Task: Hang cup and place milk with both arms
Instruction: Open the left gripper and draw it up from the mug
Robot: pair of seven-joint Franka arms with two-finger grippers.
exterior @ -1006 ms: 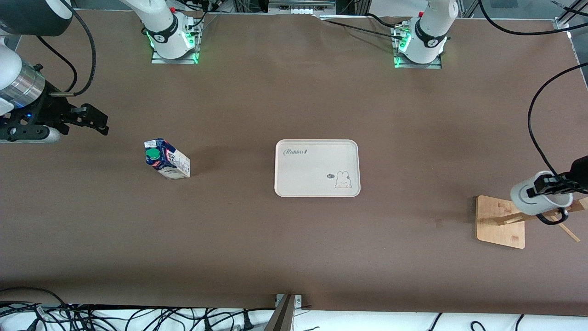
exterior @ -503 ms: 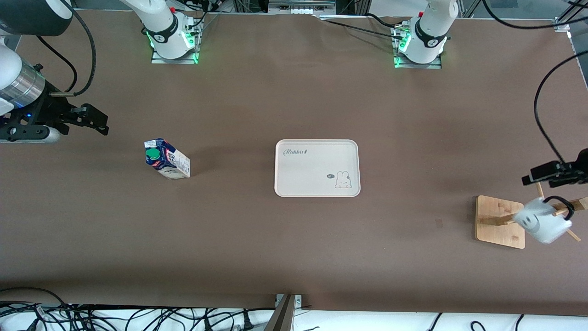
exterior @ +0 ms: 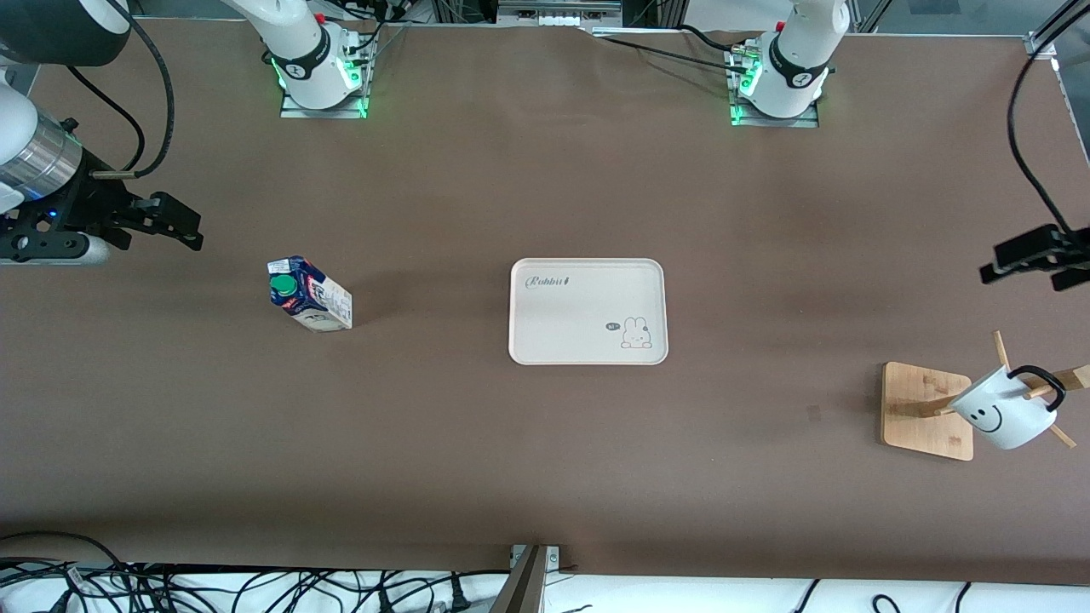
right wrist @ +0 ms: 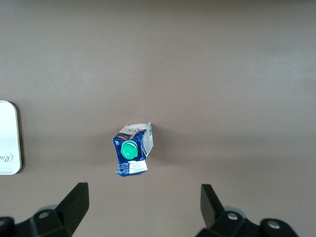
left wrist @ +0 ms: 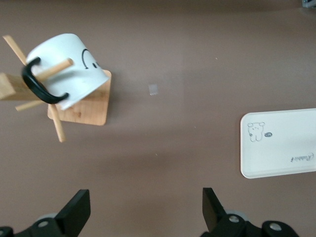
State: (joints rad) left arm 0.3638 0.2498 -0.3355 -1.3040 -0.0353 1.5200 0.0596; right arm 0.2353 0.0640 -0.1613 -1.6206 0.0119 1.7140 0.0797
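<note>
The white cup (exterior: 1003,415) with a black smiley face hangs by its black handle on a peg of the wooden rack (exterior: 928,411) at the left arm's end of the table; it also shows in the left wrist view (left wrist: 69,69). My left gripper (exterior: 1035,255) (left wrist: 143,210) is open and empty, up in the air above the table beside the rack, apart from the cup. The milk carton (exterior: 308,294) stands upright on the table toward the right arm's end, green cap up (right wrist: 132,154). My right gripper (exterior: 166,223) is open and empty, in the air over the table beside the carton (right wrist: 143,207).
A cream tray (exterior: 588,312) with a rabbit drawing lies at the table's middle; its edge shows in both wrist views (left wrist: 281,143) (right wrist: 9,138). Cables hang along the table's edge nearest the camera.
The left gripper let go of the cup and drew up and away from the rack. The cup swung down and now hangs still on the peg. The right arm has not moved.
</note>
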